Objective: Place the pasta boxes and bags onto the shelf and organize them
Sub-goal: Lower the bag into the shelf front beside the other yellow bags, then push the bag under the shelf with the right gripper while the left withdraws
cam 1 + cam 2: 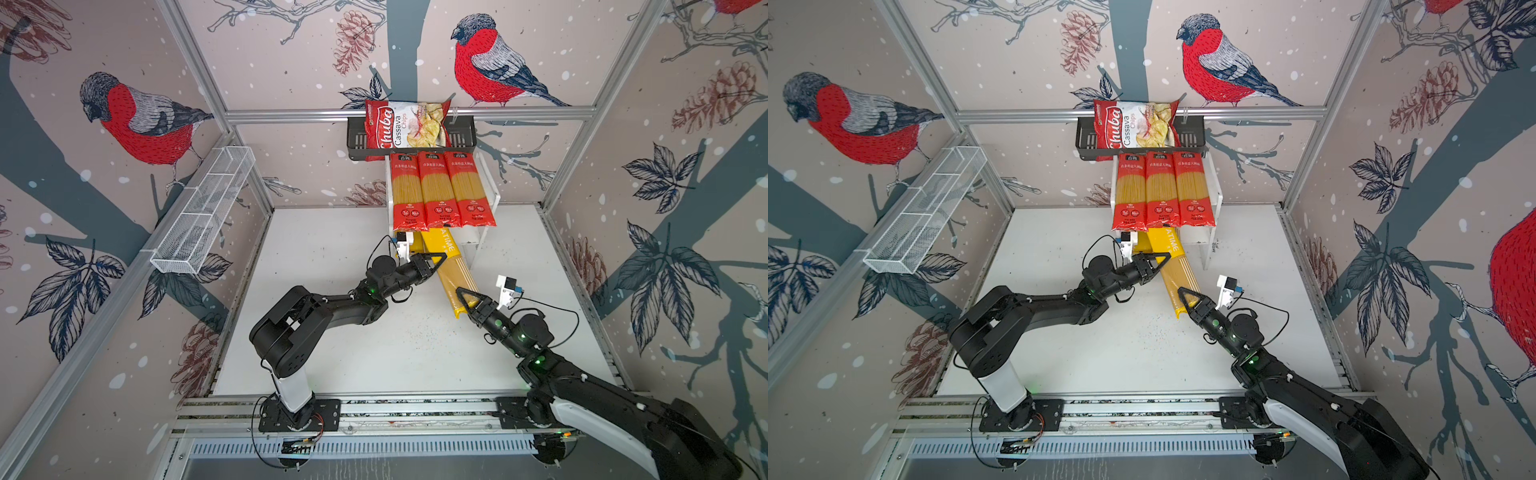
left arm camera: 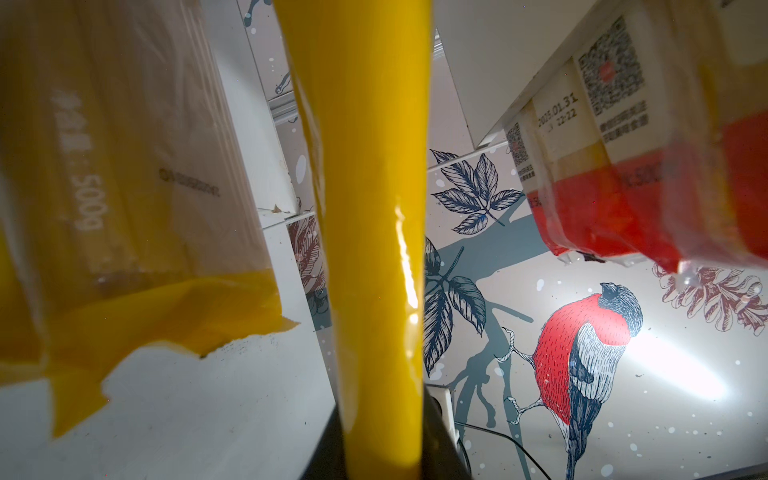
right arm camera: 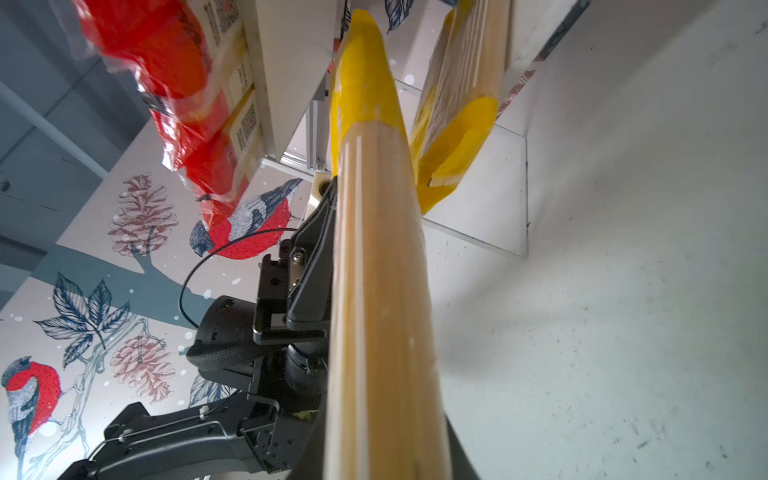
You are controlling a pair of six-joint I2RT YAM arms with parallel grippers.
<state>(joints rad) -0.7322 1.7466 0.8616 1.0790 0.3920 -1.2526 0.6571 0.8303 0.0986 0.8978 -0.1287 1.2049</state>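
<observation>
Two grippers clamp one yellow PASTATIME pack (image 1: 453, 276): your right gripper (image 1: 467, 297) pinches its near end, your left gripper (image 1: 434, 262) mid-length. Its far end slants under the shelf (image 1: 490, 187), near a second yellow pack (image 3: 457, 104). Three red-ended spaghetti packs (image 1: 438, 191) lie on top; I'd say pushing in and straightening is what's left.

Yellow pack (image 1: 1177, 276) aslant beneath red packs (image 1: 1160, 191)

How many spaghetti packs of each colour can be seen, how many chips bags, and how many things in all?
Red spaghetti packs: 3
Yellow spaghetti packs: 2 in view
Chips bag: 1
Total: 6
</observation>
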